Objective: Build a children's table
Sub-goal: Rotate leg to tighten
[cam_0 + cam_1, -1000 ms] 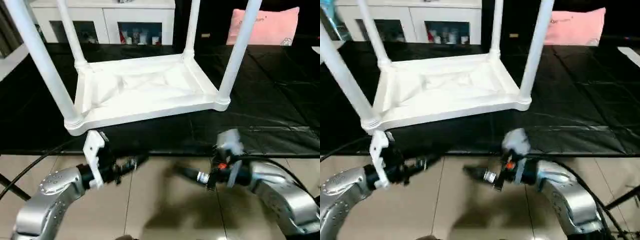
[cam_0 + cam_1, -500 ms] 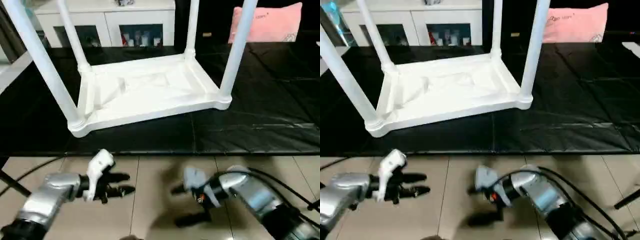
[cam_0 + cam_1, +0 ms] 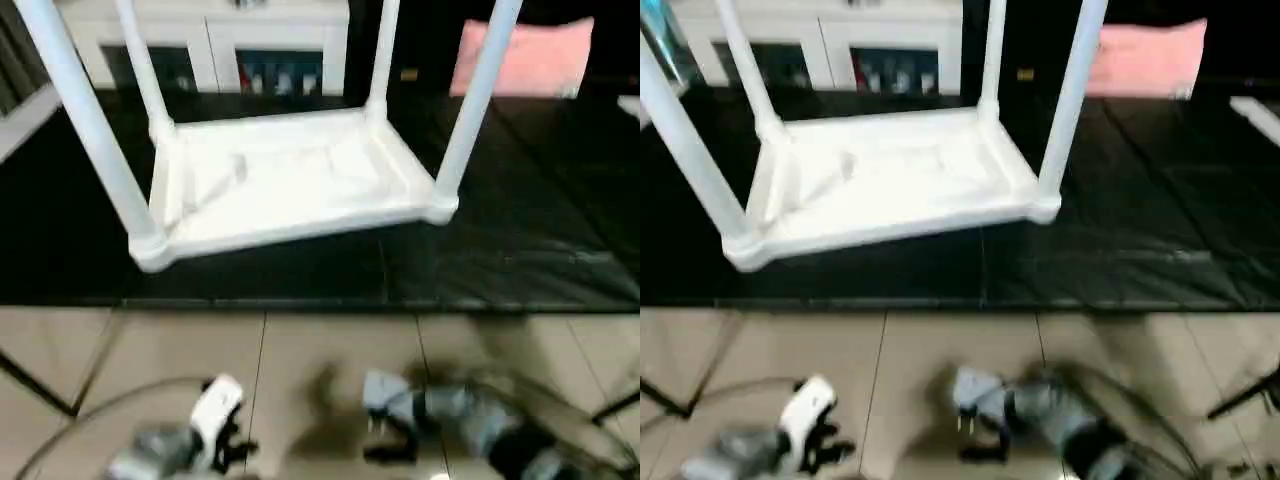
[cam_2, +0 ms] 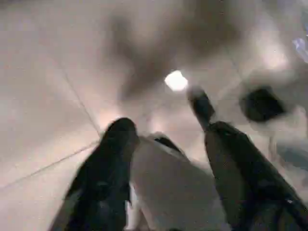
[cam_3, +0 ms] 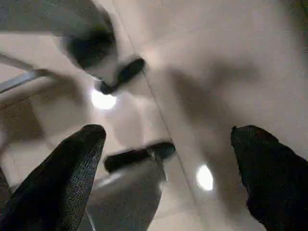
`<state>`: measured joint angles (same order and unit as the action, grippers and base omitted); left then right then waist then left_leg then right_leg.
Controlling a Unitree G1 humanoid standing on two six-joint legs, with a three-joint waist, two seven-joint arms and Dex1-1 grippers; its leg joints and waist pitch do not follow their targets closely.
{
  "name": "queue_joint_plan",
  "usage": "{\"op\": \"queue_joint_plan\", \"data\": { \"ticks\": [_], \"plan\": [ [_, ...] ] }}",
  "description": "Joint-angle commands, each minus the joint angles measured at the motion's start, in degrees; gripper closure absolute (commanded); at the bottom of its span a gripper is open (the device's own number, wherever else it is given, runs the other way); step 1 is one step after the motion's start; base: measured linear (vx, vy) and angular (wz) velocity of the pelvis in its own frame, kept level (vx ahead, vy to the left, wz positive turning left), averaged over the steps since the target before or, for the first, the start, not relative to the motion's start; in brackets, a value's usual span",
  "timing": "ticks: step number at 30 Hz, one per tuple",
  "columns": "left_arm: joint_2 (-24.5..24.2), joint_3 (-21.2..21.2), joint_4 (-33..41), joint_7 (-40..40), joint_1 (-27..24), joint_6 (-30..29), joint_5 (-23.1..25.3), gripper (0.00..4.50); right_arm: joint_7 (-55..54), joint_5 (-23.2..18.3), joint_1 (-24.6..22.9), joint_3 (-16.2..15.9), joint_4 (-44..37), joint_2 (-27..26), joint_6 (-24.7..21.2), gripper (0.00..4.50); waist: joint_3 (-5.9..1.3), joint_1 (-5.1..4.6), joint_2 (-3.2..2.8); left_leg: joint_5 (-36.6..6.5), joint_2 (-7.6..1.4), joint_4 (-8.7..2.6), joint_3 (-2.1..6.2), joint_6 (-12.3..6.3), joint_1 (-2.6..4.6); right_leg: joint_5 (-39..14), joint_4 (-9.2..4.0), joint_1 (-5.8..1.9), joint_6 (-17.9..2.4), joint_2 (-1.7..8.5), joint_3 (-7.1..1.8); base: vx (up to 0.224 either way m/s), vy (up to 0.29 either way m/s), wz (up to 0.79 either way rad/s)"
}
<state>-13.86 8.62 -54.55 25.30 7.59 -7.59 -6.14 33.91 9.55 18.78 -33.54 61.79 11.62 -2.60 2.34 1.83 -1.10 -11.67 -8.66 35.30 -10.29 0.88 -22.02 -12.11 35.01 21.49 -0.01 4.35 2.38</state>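
Four white legs [image 3: 88,128] stand up from the upturned tabletop [image 3: 285,180], one in each corner socket, and the whole children's table sits on the black mat [image 3: 520,230] ahead of us, its ribbed underside facing up. Behind it we can make out the white cabinet [image 3: 215,45] with glass doors and, off to the right, a pink cushion [image 3: 525,55]. Down at the near edge of the head view, both of our arms hang low over the beige tiled floor [image 3: 330,350], well apart from the table. Our left gripper [image 4: 166,144] has its two black fingers [image 4: 108,163] parted about halfway, with nothing between them but floor (a pale rounded part of the robot shows just beyond). Our right gripper [image 5: 168,168] is spread wide, its fingers [image 5: 67,163] far apart and holding nothing; past them its wrist view catches the other gripper over the tiles. Dark cables [image 3: 1140,400] trail along the right forearm, and a black stand leg [image 3: 40,385] crosses the floor at the left.
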Motion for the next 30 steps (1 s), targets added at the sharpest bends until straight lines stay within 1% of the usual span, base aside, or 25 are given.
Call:
{"op": "queue_joint_plan", "data": {
  "ticks": [1, 2, 4, 5, 6, 7, 8, 9, 11, 12, 13, 14, 15, 16, 18, 19, 20, 21, 22, 23, 24, 25, 26, 27, 30],
  "plan": [
    [1.79, -6.7, -2.72, -4.4, 0.8, 1.11, -6.13, 1.9, -11.06, -4.22, -1.83, 6.92, 4.46, -1.4, -3.72, 0.0, -2.7, -0.23, 0.3, -18.22, -4.86, -5.57, 1.99, 0.5, 1.24, -7.48, -4.21, -1.32, -16.93, 4.99, -2.87, 0.0, 0.0, 0.0],
    [2.05, -6.95, -3.17, -4.9, 0.76, 1.32, -6.33, 1.9, -13.77, -6.08, -2.38, 9.24, 5.2, -2.14, -3.81, 0.0, -2.73, -0.01, 0.46, -18.17, -4.91, -5.59, 2.07, 0.34, 1.36, -8.58, -4.33, -1.29, -16.72, 5.25, -2.98, 0.0, 0.0, 0.0],
    [2.2, -6.82, -5.1, -6.53, 1.09, 1.37, -5.85, 1.9, -17.72, -11.24, -3.5, 15.2, 6.78, -4.05, -4.14, 0.0, -2.54, 0.02, 0.32, -19.4, -5.09, -5.74, 2.12, 0.15, 1.31, -10.83, -4.54, -1.03, -15.58, 5.21, -3.0, 0.0, 0.0, 0.0],
    [2.37, -6.91, -6.38, -7.75, 1.34, 1.94, -5.63, 1.9, -19.59, -13.82, -4.01, 18.32, 7.69, -4.98, -4.14, 0.0, -2.32, -0.12, 0.63, -19.6, -5.09, -5.96, 2.3, -0.16, 1.0, -12.3, -4.64, -1.09, -14.57, 5.42, -3.15, 0.0, 0.0, 0.0],
    [2.38, -6.88, -6.79, -8.12, 1.41, 2.21, -5.48, 1.9, -19.97, -14.14, -4.13, 18.76, 7.91, -5.18, -3.97, 0.0, -2.26, -0.05, 0.45, -20.68, -5.23, -6.0, 2.34, 0.36, 1.26, -14.54, -4.87, -0.87, -13.74, 5.43, -3.03, 0.0, 0.0, 0.0],
    [3.32, -6.42, -10.11, -10.58, 2.1, 3.23, -4.22, 1.9, -22.14, -16.27, -5.61, 21.77, 9.47, -6.53, -2.85, 0.0, -2.21, 0.24, -2.51, -21.93, -5.1, -6.1, 2.77, 1.28, 1.36, -14.87, -4.75, -0.61, -13.62, 5.66, -3.11, 0.0, 0.0, 0.0],
    [4.82, -5.85, -12.28, -11.04, 2.57, 4.14, -3.14, 1.9, -22.52, -16.28, -7.07, 22.16, 10.16, -7.23, -1.86, 0.0, -2.0, -0.05, -2.28, -25.4, -5.16, -6.4, 2.74, 2.79, 1.57, -15.91, -5.25, -0.48, -12.84, 5.29, -2.94, 0.0, 0.0, 0.0],
    [4.82, -5.85, -12.28, -11.04, 2.57, 4.14, -3.14, 1.9, -22.52, -16.28, -7.07, 22.16, 10.16, -7.23, -1.86, 0.0, -2.12, -0.41, -1.01, -25.55, -5.15, -6.27, 2.42, 2.75, 1.48, -15.52, -5.59, -0.52, -12.57, 5.08, -2.92, 0.0, 0.0, 0.0],
    [6.59, -4.44, -13.3, -11.07, 3.18, 5.0, -1.26, 1.9, -22.36, -15.88, -8.38, 22.09, 9.85, -7.39, 0.24, 0.0, -2.05, -0.14, -1.18, -26.27, -5.19, -6.26, 2.67, 2.54, 1.44, -17.73, -5.62, -0.64, -12.34, 5.62, -3.14, 0.0, 0.0, 0.0],
    [7.57, -4.93, -14.09, -11.33, 3.49, 5.93, -0.82, 1.9, -22.86, -15.87, -8.81, 22.96, 9.85, -7.61, 1.02, 0.0, -2.16, -0.09, -1.47, -25.46, -5.13, -6.15, 2.64, 2.23, 1.35, -17.63, -5.63, -0.66, -12.62, 5.74, -3.2, 0.0, 0.0, 0.0],
    [8.47, -5.68, -14.89, -11.69, 3.62, 6.04, -0.94, 1.9, -23.63, -16.04, -9.26, 23.92, 9.83, -7.75, 1.71, 0.0, -2.29, 0.02, -2.0, -24.57, -5.19, -6.11, 2.67, 2.02, 1.23, -16.79, -5.56, -0.79, -12.71, 5.87, -3.21, 0.0, 0.0, 0.0],
    [9.4, -5.93, -16.42, -12.29, 3.78, 6.02, -0.68, 1.9, -25.92, -16.36, -9.88, 25.68, 9.96, -7.85, 2.84, 0.0, -2.09, -0.07, -2.02, -23.73, -5.29, -6.18, 2.52, 1.56, 1.21, -15.81, -5.66, -0.61, -13.05, 5.67, -3.2, 0.0, 0.0, 0.0],
    [9.54, -5.42, -16.93, -12.5, 3.83, 5.77, -0.2, 1.9, -26.91, -16.53, -10.19, 26.21, 9.91, -7.74, 3.37, 0.0, -2.0, -0.02, -1.83, -23.91, -5.23, -6.16, 2.36, 1.41, 1.34, -16.05, -5.85, -0.42, -13.04, 5.55, -3.18, 0.0, 0.0, 0.0],
    [9.8, -5.29, -17.71, -12.73, 3.97, 6.14, -0.02, 1.9, -27.96, -16.14, -10.37, 26.42, 10.08, -7.69, 3.75, 0.0, -2.0, -0.01, -1.78, -23.82, -5.2, -6.2, 2.46, 1.31, 1.23, -16.56, -5.74, -0.64, -13.01, 5.63, -3.12, 0.0, 0.0, 0.0],
    [10.41, -5.5, -19.04, -13.81, 4.12, 7.02, 0.23, 1.9, -28.22, -16.01, -10.7, 27.0, 10.37, -7.8, 4.21, 0.0, -2.13, -0.17, -1.99, -23.11, -5.08, -6.1, 2.4, 0.89, 1.06, -16.19, -5.8, -0.74, -12.77, 5.56, -3.01, 0.0, 0.0, 0.0],
    [10.74, -5.76, -19.55, -14.49, 4.09, 7.53, 0.3, 1.9, -27.81, -16.25, -10.91, 27.41, 10.46, -7.86, 4.12, 0.0, -2.12, -0.26, -1.68, -22.61, -5.04, -6.12, 2.43, 0.27, 0.86, -16.34, -5.74, -0.91, -12.65, 5.66, -2.95, 0.0, 0.0, 0.0],
    [11.1, -6.37, -19.85, -15.29, 4.0, 8.03, 0.0, 1.9, -27.25, -16.33, -11.13, 27.55, 10.41, -7.72, 4.28, 0.0, -2.11, -0.38, -0.86, -22.13, -5.04, -6.07, 2.29, -0.22, 0.72, -16.71, -5.88, -0.94, -12.49, 5.62, -2.94, 0.0, 0.0, 0.0],
    [11.44, -6.93, -20.2, -16.12, 3.99, 8.52, -0.12, 1.9, -26.82, -16.83, -11.24, 28.08, 10.47, -7.54, 4.2, 0.0, -2.18, -0.18, -1.45, -21.28, -5.1, -5.97, 2.31, -0.79, 0.86, -16.99, -5.89, -0.83, -12.54, 5.74, -2.94, 0.0, 0.0, 0.0],
    [11.81, -7.37, -20.53, -16.89, 4.04, 8.79, -0.11, 1.9, -26.9, -17.51, -11.13, 28.93, 10.69, -7.19, 3.94, 0.0, -2.19, -0.28, -0.36, -20.82, -5.19, -5.94, 2.16, -1.24, 0.79, -16.91, -6.01, -0.79, -12.53, 5.67, -2.96, 0.0, 0.0, 0.0],
    [11.94, -7.56, -20.75, -17.1, 4.11, 8.85, 0.14, 1.9, -27.04, -17.52, -11.08, 29.31, 10.8, -7.12, 4.05, 0.0, -2.3, -0.01, -1.11, -19.38, -5.22, -5.97, 2.25, -1.62, 0.76, -15.71, -5.75, -0.88, -12.83, 5.74, -2.94, 0.0, 0.0, 0.0],
    [12.19, -7.32, -21.03, -17.27, 4.16, 9.14, 0.84, 1.9, -27.46, -17.93, -10.79, 30.31, 10.97, -6.92, 4.09, 0.0, -2.23, -0.09, -0.76, -19.63, -5.33, -6.05, 2.12, -1.74, 0.82, -15.34, -5.84, -0.71, -12.9, 5.56, -2.92, 0.0, 0.0, 0.0],
    [12.33, -7.19, -21.24, -17.32, 4.22, 9.37, 1.31, 1.9, -27.74, -18.03, -10.63, 30.97, 11.08, -6.87, 4.19, 0.0, -2.27, -0.06, -0.88, -19.48, -5.36, -6.13, 2.23, -1.63, 0.74, -14.96, -5.69, -0.85, -12.97, 5.56, -2.86, 0.0, 0.0, 0.0],
    [12.7, -6.99, -21.68, -17.53, 4.43, 9.88, 2.01, 1.9, -27.91, -18.8, -10.09, 32.71, 11.17, -6.87, 4.57, 0.0, -2.31, -0.03, -0.77, -19.77, -5.48, -6.18, 2.17, -1.54, 0.88, -13.82, -5.61, -0.77, -13.22, 5.55, -2.86, 0.0, 0.0, 0.0],
    [12.7, -6.99, -21.68, -17.53, 4.43, 9.88, 2.01, 1.9, -27.91, -18.8, -10.09, 32.71, 11.17, -6.87, 4.57, 0.0, -2.31, -0.03, -0.77, -19.77, -5.48, -6.18, 2.17, -1.54, 0.88, -13.82, -5.61, -0.77, -13.22, 5.55, -2.86, 0.0, 0.0, 0.0],
    [12.5, -7.74, -21.96, -17.74, 4.31, 10.19, 1.75, 1.9, -28.1, -20.37, -8.64, 35.19, 11.4, -7.2, 3.74, 0.0, -2.18, -0.07, -0.88, -20.68, -5.39, -6.26, 2.17, -1.28, 0.9, -14.7, -5.73, -0.75, -13.08, 5.67, -2.88, 0.0, 0.0, 0.0]
  ]
}}
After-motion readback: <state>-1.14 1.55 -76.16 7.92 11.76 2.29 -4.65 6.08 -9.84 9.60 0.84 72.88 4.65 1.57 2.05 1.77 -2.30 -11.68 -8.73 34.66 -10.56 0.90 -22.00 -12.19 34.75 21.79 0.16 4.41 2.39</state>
